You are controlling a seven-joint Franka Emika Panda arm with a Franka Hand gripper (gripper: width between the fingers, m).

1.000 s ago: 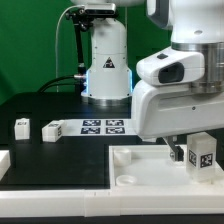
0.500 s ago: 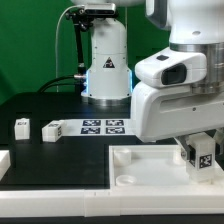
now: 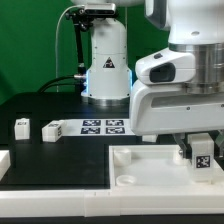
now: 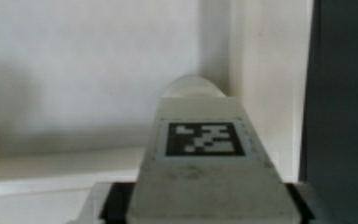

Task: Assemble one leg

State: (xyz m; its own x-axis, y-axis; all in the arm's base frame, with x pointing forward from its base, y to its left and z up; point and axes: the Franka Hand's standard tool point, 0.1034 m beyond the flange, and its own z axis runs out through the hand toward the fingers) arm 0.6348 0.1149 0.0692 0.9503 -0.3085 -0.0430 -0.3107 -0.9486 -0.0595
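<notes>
Gripper point(image 3: 199, 149) clamped on the leg point(image 3: 203, 156), holding it upright on the white panel point(image 3: 150, 172) at the exterior view's right. This is probably to seat it in a corner hole, which is hidden here. Spare legs point(image 3: 52, 129) lie well apart, beside the marker board point(image 3: 103, 126).

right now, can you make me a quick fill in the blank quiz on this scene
1. The gripper is shut on a ___.
2. That leg carries a black-and-white ___ on its side.
3. In a row with the marker board stand ___ loose legs.
4. The held leg stands on the white ___.
Missing words: leg, tag, three, panel.
</notes>
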